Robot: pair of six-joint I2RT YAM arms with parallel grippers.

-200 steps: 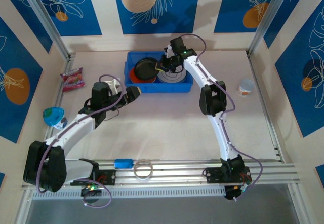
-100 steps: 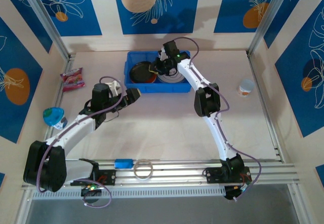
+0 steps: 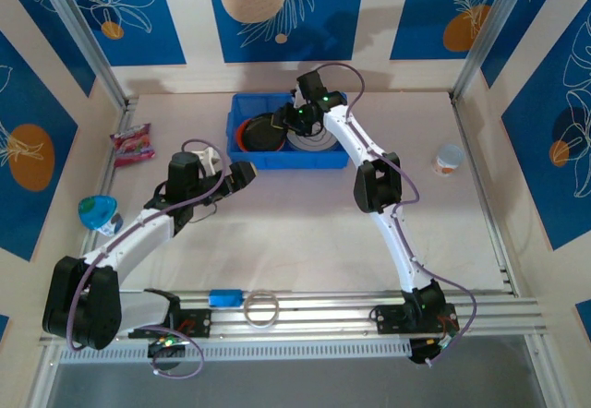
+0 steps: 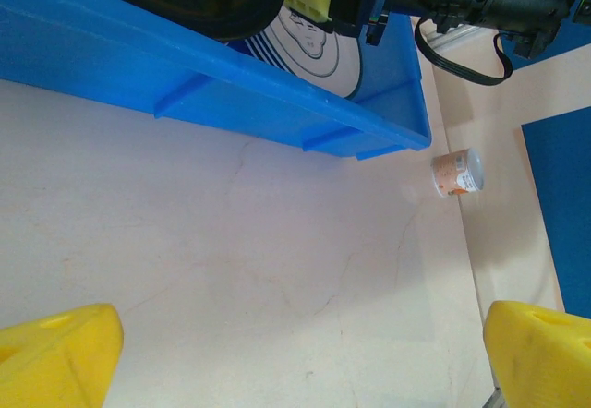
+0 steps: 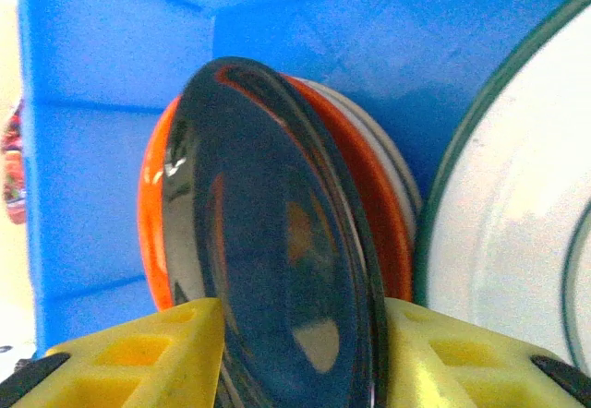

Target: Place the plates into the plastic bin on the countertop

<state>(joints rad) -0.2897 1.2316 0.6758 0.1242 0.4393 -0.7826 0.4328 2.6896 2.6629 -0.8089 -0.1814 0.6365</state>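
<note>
The pale surface (image 3: 295, 233) is sitting between beige walls with blue panels (image 3: 111, 11), carrying the plastic bin (image 3: 295, 162) at the back, with the plates (image 3: 316, 142) lying inside. The left pincer (image 3: 242, 173) is hovering wide open just beside the bin. The right pincer (image 5: 300, 334) is straddling the tilted black plate (image 5: 277, 223), but I cannot tell whether it is gripping.

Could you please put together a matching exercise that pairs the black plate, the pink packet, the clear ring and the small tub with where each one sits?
Things:
1. black plate
2. pink packet
3. clear ring
4. small tub

Places:
A. on the metal rail at the near edge
B. at the right side of the countertop
C. tilted in the blue bin, between the fingers of the right hand
D. at the countertop's left side

Pairs: 1-C, 2-D, 3-A, 4-B.
</note>
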